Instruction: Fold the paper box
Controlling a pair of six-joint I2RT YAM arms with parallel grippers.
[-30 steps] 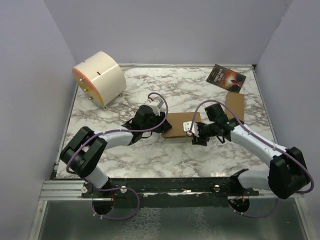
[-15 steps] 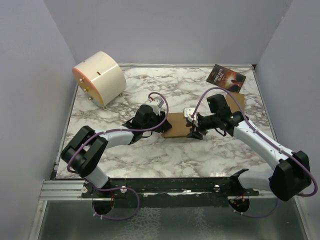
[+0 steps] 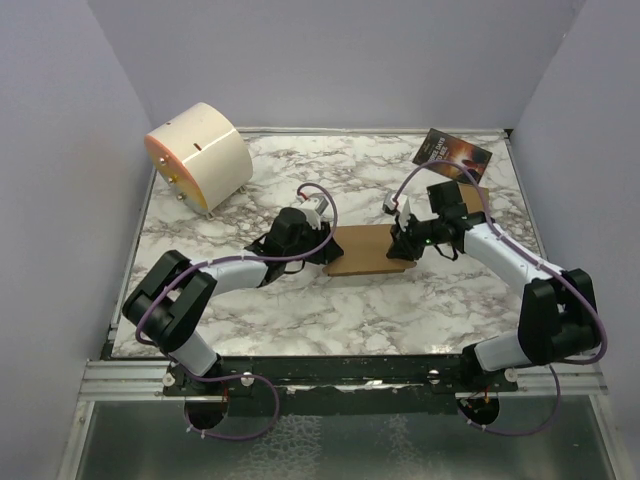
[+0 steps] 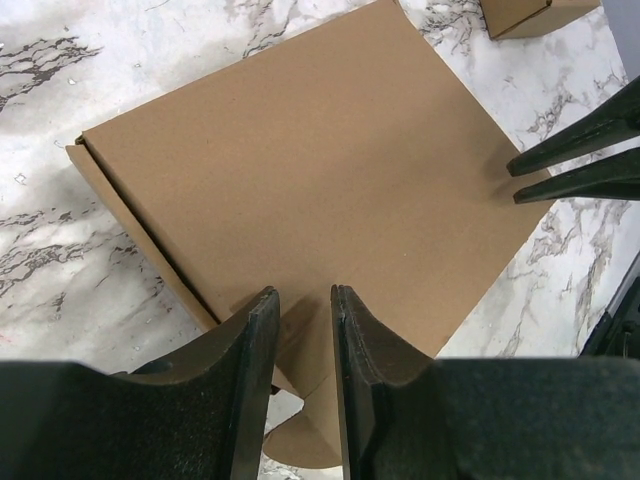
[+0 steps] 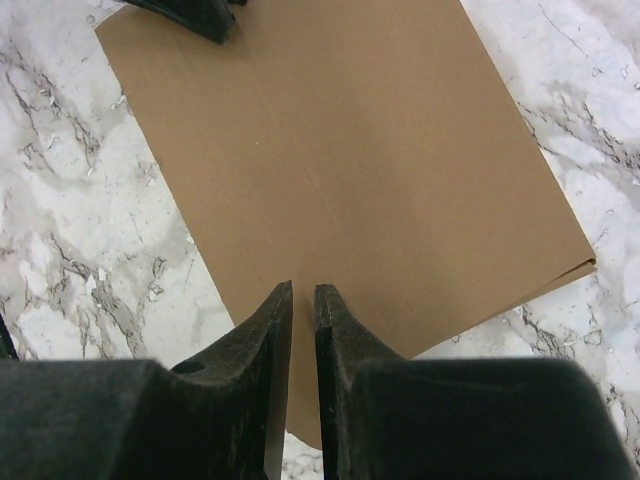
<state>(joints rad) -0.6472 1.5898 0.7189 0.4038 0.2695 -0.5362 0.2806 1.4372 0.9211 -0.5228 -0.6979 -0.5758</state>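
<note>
The paper box (image 3: 362, 251) lies flat and folded on the marble table, a plain brown rectangle (image 4: 300, 170) (image 5: 340, 170). My left gripper (image 3: 322, 240) is at its left end; in the left wrist view this gripper (image 4: 302, 300) hovers over a corner with a narrow gap and nothing between the fingers. A rounded flap (image 4: 300, 445) pokes out below that corner. My right gripper (image 3: 401, 243) is at the box's right end. In the right wrist view the same gripper (image 5: 303, 295) stands over the box's edge, its fingers almost together with nothing held.
A cream drum (image 3: 200, 155) lies on its side at the back left. A dark booklet (image 3: 452, 155) lies at the back right, with a smaller brown box (image 3: 472, 205) just behind my right arm. Purple walls close in the table's three far sides.
My right gripper moved from the box's near right corner back along its right end and narrowed its jaws. The left gripper stayed at the left end.
</note>
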